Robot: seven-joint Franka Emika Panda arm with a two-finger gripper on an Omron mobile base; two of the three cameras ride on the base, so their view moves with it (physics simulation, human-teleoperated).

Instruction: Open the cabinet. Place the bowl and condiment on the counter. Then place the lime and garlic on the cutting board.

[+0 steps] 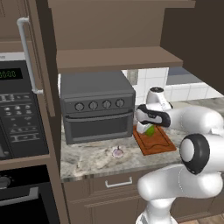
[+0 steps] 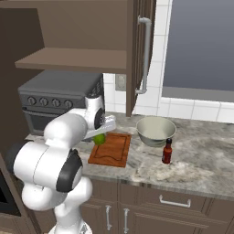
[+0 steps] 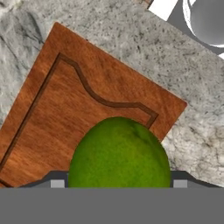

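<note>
My gripper [image 1: 148, 129] is shut on the bright green lime [image 1: 151, 130], holding it low over the far left part of the reddish-brown cutting board [image 1: 157, 142]. The hand view has the lime [image 3: 119, 155] between my fingertips [image 3: 57, 183], with the grooved cutting board [image 3: 65, 109] right beneath. I cannot tell if the lime touches the board. The whitish-pink garlic [image 1: 117, 152] lies on the counter [image 1: 87, 159], left of the board. The pale bowl [image 2: 155, 130] and the dark-red condiment [image 2: 167, 151] stand on the counter, right of the board. The cabinet [image 1: 113, 59] is open, its shelf bare.
A grey toaster oven [image 1: 96, 109] stands at the back of the counter, left of the board. The cabinet's open doors [image 2: 140, 50] [image 1: 37, 57] stick out over the counter on both sides. A built-in microwave [image 1: 17, 109] is at far left, drawers [image 2: 176, 201] below the counter edge.
</note>
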